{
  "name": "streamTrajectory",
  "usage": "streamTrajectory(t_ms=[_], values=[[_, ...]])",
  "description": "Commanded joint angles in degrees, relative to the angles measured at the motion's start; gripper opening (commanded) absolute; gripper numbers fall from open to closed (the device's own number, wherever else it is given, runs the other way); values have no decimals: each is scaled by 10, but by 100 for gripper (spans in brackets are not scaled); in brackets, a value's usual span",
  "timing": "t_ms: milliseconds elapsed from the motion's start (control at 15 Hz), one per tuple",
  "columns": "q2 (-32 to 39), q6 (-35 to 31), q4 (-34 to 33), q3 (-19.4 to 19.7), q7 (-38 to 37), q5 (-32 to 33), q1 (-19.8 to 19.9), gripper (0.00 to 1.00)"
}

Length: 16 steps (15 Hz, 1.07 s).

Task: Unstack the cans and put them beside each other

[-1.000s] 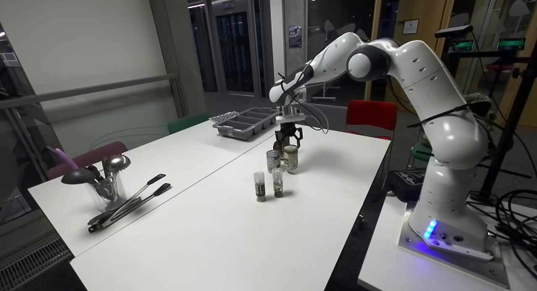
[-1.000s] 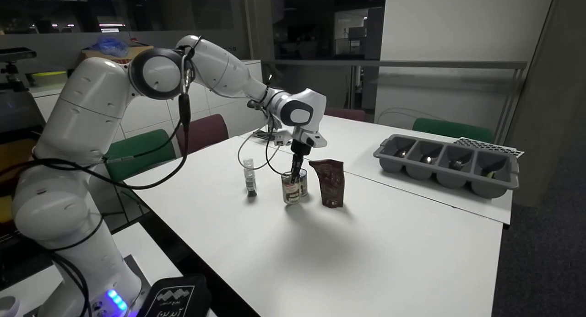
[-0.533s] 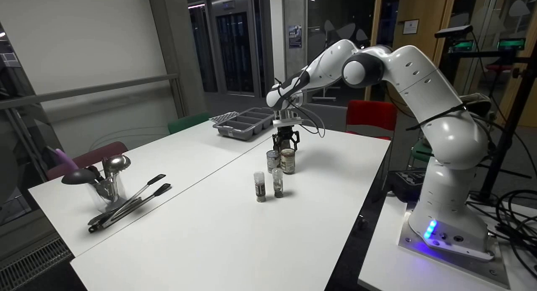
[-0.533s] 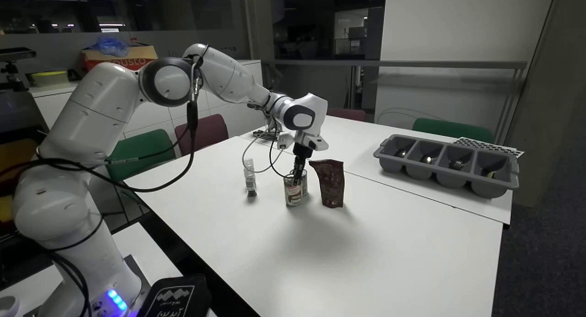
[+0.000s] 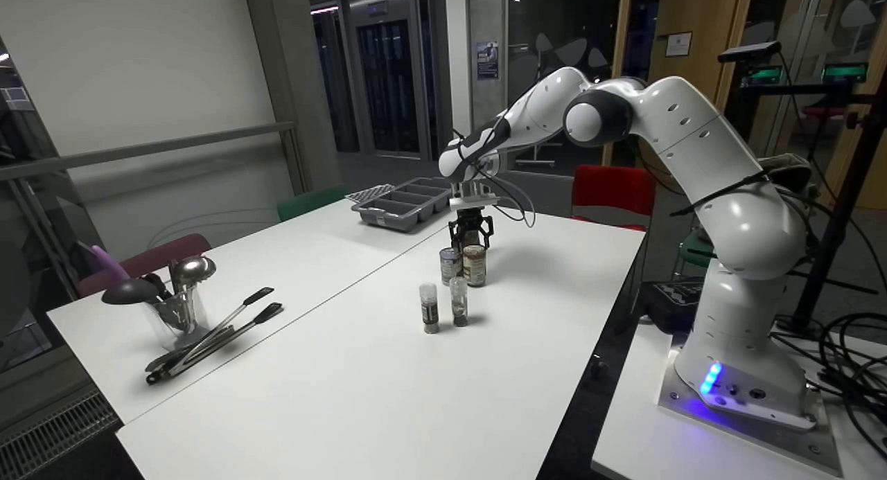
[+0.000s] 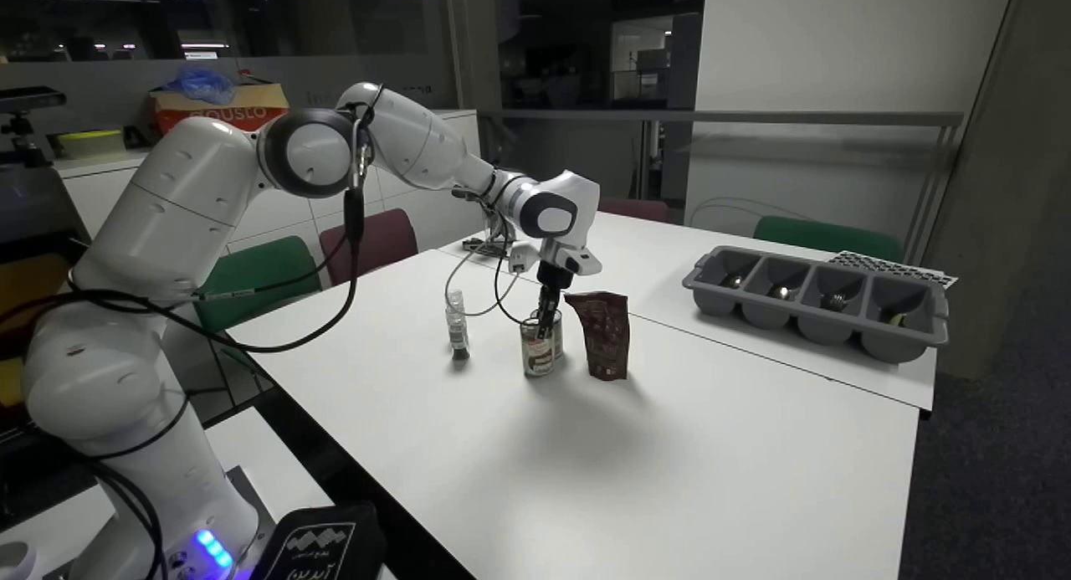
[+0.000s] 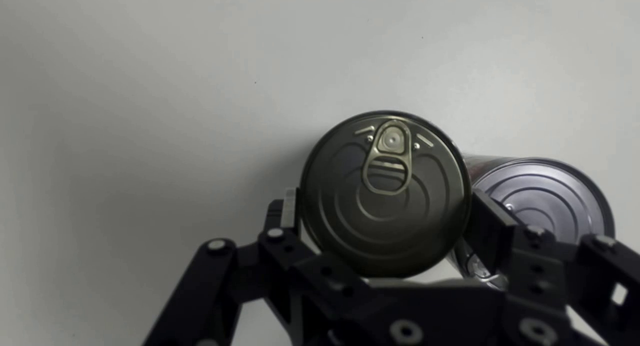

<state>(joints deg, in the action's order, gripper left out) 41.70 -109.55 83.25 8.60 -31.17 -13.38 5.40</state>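
in an exterior view two small clear bottles (image 6: 458,333) stand on the white table (image 6: 753,463). to their right is an upright can (image 6: 537,359), held by the gripper (image 6: 544,334); in the wrist view its fingers (image 7: 492,226) sit against both sides of the can. a second can (image 6: 558,337) stands just beside it, partly hidden. next comes a brown pouch (image 6: 607,339), then a grey tray (image 6: 824,328) with utensils (image 6: 785,293) inside.

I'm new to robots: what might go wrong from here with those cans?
The gripper looks closed on the held can, so rising before letting go could drag it along. In the wrist view, one finger partly covers the neighbouring can; opening wide might shove that can. In an exterior view, the brown pouch stands close by; a sideways swing might topple it.
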Motion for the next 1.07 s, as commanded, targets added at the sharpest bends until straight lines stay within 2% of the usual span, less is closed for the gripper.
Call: streamTrajectory(t_ms=[0,467,1000], values=[[-7,12,-4,-6,8,-9,8,56],[-49,-33,58,-6,19,-11,3,56],[-130,-145,198,-8,40,-9,-12,56]])
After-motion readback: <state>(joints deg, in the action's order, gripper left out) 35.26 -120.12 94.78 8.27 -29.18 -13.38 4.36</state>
